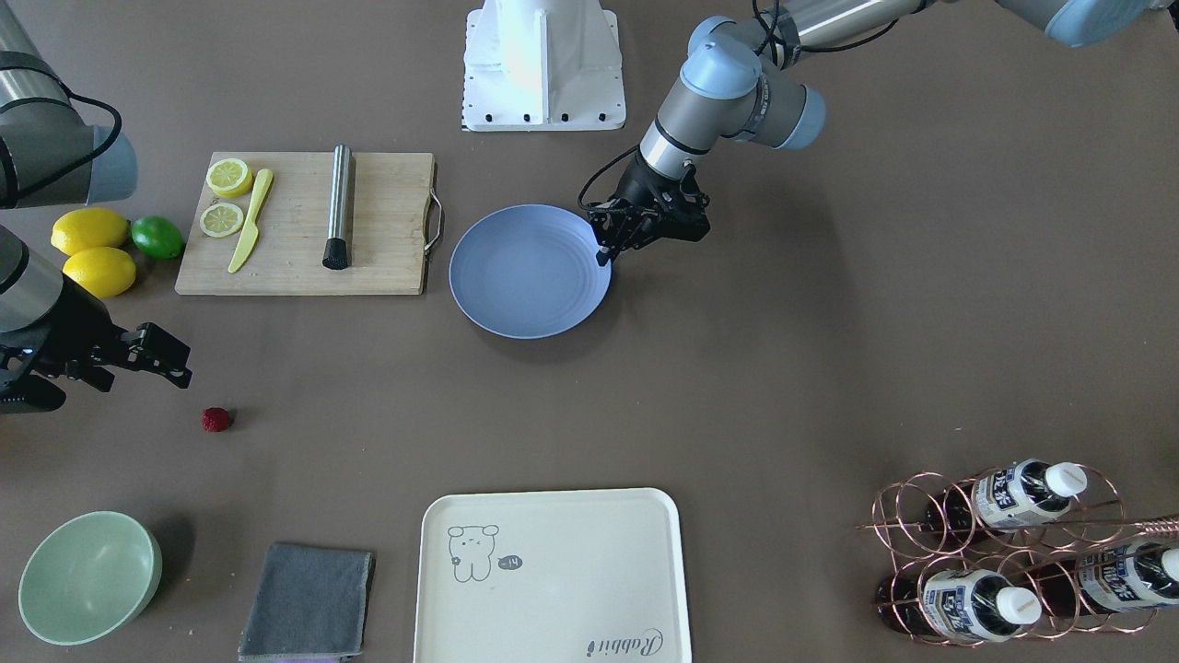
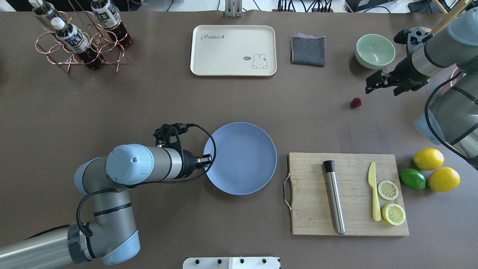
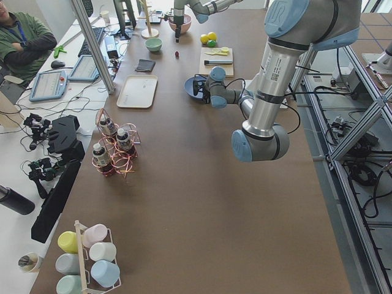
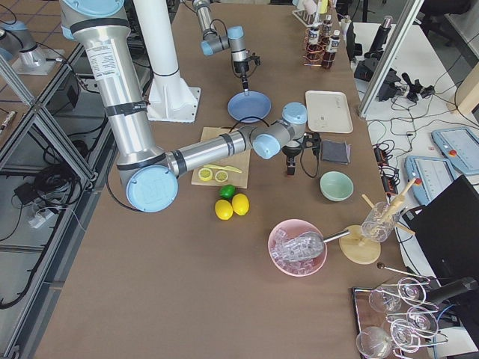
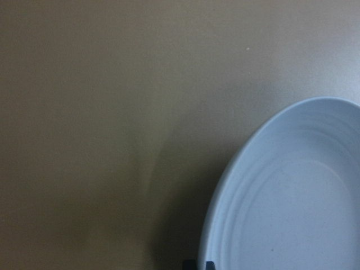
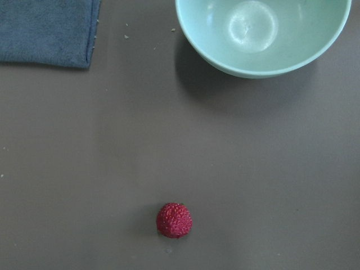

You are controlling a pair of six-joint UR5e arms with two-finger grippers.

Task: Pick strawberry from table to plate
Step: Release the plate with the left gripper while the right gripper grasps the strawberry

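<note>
Hovering near the strawberry (image 2: 356, 102), the right gripper (image 2: 372, 84) angles downward, jaws apart.

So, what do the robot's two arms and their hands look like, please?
The left arm and right arm are silver-grey tubes with rounded pale-blue joint caps. Each ends in a black hand: left hand, right hand. A thin black cable loops beside the left wrist.

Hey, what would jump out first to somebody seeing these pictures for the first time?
Probably the tiny red strawberry, alone on the brown table close to the right gripper. Next comes the empty blue-grey plate at the table's middle, with the left gripper at its rim. The yellow lemons and green lime beside the cutting board add colour.
</note>
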